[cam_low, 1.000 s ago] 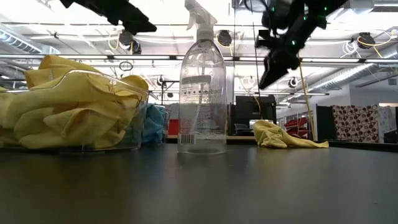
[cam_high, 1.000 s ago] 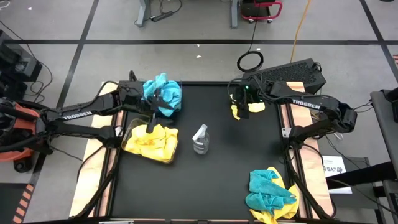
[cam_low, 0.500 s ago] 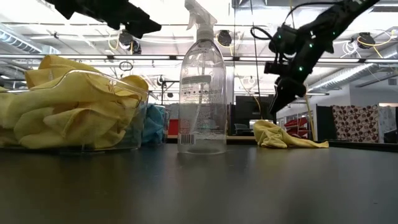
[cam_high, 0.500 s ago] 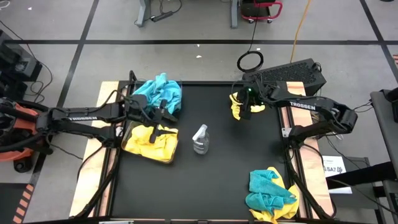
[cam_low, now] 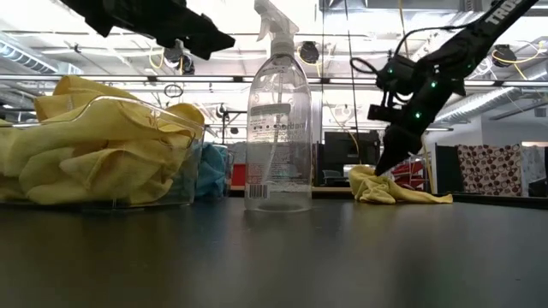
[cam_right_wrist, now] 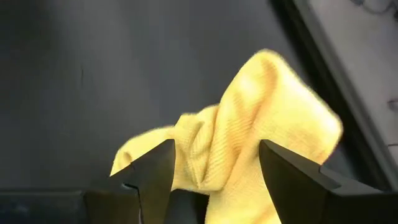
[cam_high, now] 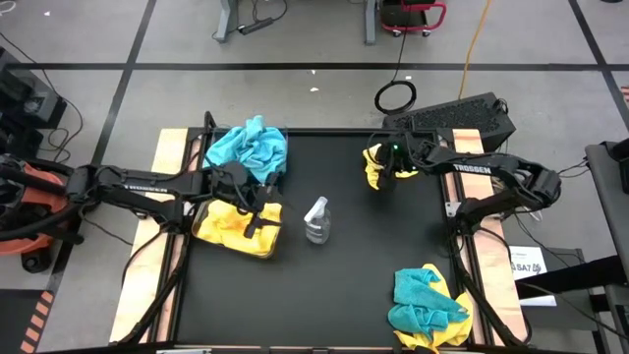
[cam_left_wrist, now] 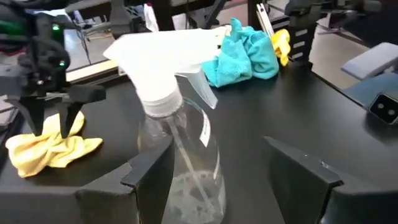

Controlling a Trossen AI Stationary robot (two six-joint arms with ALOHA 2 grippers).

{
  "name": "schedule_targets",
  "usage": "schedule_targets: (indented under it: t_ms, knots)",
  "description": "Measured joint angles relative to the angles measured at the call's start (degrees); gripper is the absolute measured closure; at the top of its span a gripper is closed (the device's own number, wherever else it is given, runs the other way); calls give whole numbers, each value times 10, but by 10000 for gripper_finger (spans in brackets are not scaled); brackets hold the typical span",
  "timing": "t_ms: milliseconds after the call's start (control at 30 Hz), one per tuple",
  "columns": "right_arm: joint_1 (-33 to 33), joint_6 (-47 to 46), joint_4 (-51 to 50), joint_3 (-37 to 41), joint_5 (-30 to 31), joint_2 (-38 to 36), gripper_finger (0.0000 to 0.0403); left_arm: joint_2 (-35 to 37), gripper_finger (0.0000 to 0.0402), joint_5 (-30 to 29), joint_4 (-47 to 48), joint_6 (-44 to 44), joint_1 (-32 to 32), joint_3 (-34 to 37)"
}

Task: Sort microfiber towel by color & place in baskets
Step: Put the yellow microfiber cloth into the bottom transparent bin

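From above, the left gripper point(cam_high: 257, 204) hovers over the yellow-filled basket point(cam_high: 236, 225) at the table's left, fingers apart and empty; the teal-filled basket point(cam_high: 252, 148) sits just beyond it. A spray bottle point(cam_high: 315, 219) stands mid-table. The right gripper point(cam_high: 379, 174) is over a yellow towel point(cam_high: 376, 169) at the far right; a mixed towel pile point(cam_high: 426, 308) lies near right.

At table level, the right gripper point(cam_low: 383, 162) appears to touch that towel point(cam_low: 387, 186).

The right wrist view shows open fingers point(cam_right_wrist: 151, 175) straddling the yellow cloth point(cam_right_wrist: 236, 152), not closed.
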State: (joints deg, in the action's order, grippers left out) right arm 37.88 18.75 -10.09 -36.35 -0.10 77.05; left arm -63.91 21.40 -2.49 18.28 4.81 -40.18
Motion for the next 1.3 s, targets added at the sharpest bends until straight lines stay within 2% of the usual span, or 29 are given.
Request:
schedule_targets:
  t_ms: [400,500,633,800,833,1167,1300]
  knots:
    - [1,-18,62,-2,3,141,177,-25,158,-1,-13,-1,-27,0]
    - [0,-18,71,-5,3,159,192,-25,158,-1,-14,-1,-31,0]
    - [-2,-18,66,-4,2,159,251,-25,158,-2,-14,-8,-32,0]
    - [-10,2,58,-1,6,142,370,-25,158,-5,-16,-14,-32,0]
    - [-14,7,58,-1,7,138,383,-25,158,-7,-17,-14,-32,0]
    - [-58,4,44,-13,-2,91,391,-25,158,-10,-19,-14,-32,0]
    - [-85,4,50,-32,-2,60,392,-25,158,-30,-24,-14,-32,0]
